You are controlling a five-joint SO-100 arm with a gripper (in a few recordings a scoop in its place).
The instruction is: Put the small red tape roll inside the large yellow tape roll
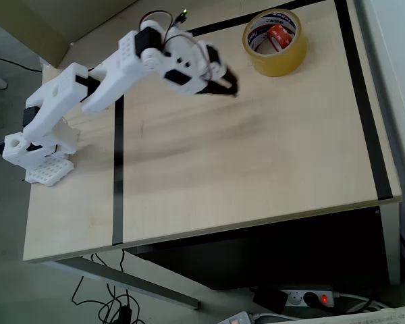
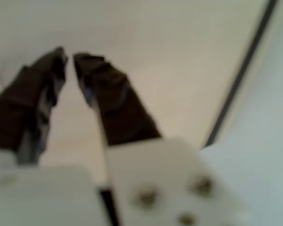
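The large yellow tape roll lies flat at the back right of the table in the overhead view. The small red tape roll sits inside its white core, tilted toward the right inner wall. My gripper hovers over bare table to the left of and nearer than the yellow roll, clear of it. In the wrist view the gripper has its dark fingers drawn together at the tips, with only a thin slit and nothing between them.
Black tape lines mark out a rectangle on the light wooden table; one line crosses the wrist view. The arm's white base stands at the left edge. The table drops off at front and right, with cables and a power strip below.
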